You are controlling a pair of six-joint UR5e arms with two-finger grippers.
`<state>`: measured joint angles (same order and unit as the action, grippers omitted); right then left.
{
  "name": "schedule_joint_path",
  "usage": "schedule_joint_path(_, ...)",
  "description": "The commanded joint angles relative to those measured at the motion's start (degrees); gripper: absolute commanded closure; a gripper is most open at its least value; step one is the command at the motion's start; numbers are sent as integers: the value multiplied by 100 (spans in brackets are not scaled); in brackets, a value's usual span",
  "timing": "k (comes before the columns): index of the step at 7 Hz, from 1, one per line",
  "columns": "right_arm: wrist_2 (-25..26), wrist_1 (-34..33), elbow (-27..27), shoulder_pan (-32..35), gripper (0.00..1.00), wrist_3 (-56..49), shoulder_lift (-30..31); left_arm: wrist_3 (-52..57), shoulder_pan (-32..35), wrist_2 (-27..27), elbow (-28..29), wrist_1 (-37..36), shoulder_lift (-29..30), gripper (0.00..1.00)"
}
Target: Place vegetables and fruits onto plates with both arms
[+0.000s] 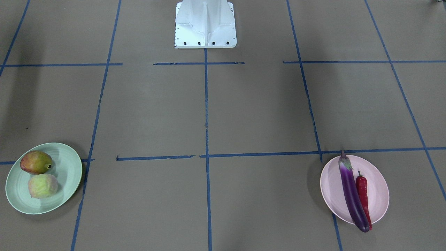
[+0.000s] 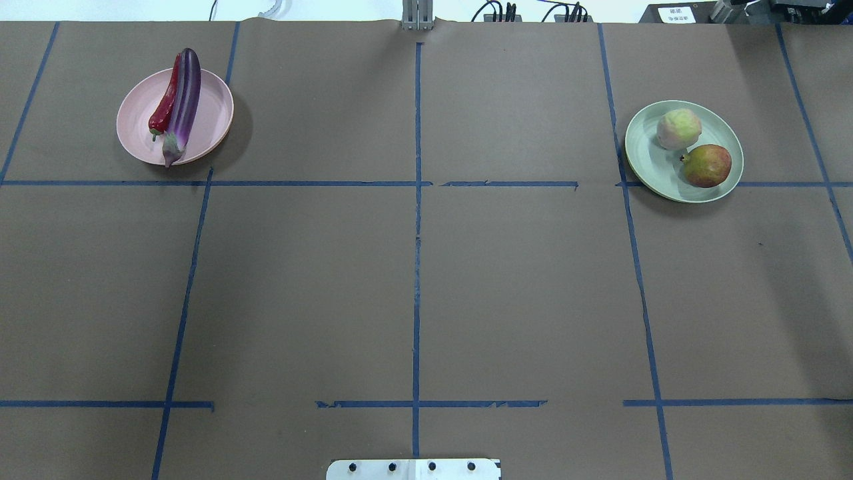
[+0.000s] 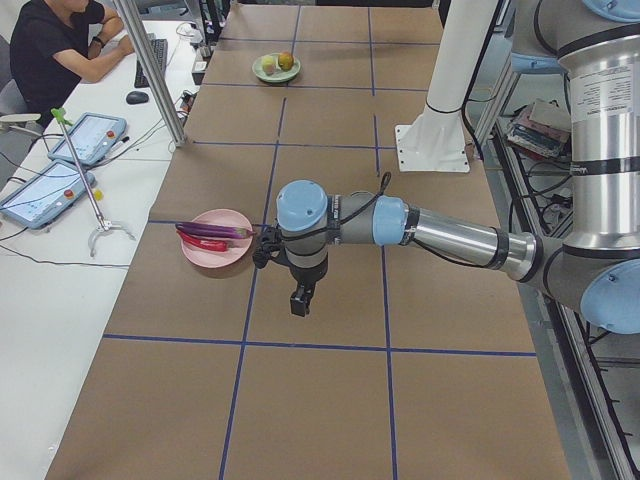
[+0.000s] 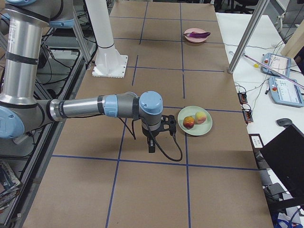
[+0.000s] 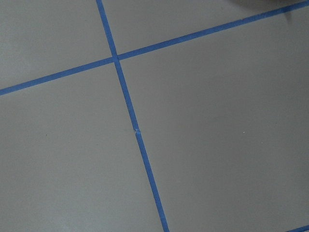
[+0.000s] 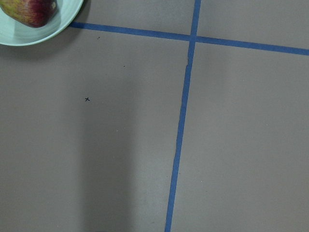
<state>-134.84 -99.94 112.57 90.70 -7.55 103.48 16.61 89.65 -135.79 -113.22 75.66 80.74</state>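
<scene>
Jaws of L gripper [image 3: 300,300] and R gripper [image 4: 151,145] are showing only in the side views, too small and side-on, so can't tell whether they're spread or pressed together. Both grippers are pointing down over the brown-paper table [image 2: 520,300].

L arm [image 3: 440,235] is reaching out horizontally, its gripper hanging near the pink plate [image 1: 378,188]. R arm [image 4: 80,108] is doing likewise, its gripper hanging near the green plate [image 1: 66,170].

The eggplant [image 1: 352,193] is lying lengthwise across the pink plate, stem end toward the robot and blunt end overhanging the rim on the operators' side. The red chili [image 1: 363,191] is lying alongside, touching it, on the robot's-left side.

The mango-like fruit [image 1: 36,162] and the paler green fruit [image 1: 42,185] are sitting side by side on the green plate, mango nearer the robot, the two touching or nearly so.

The plates are sitting well apart at opp. ends of the table, w/ blue tape lines [image 2: 416,200] crossing between them.

R wrist cam is catching the green plate's edge and part of the mango in its top-left corner. L wrist cam is showing only paper and tape.

The white base block [image 1: 205,24] is standing at the table's robot side. An operator [image 3: 60,50] is sitting at a side desk.
</scene>
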Motion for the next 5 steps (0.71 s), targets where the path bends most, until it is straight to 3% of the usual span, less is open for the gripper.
schedule_joint_path(1,-7,1,2,-9,0,-10,58,-9,0,0,-130,-25,-59,0)
schedule_joint_path(5,-7,1,2,-53,0,-10,67,0,0,9,-534,-385,-41,0)
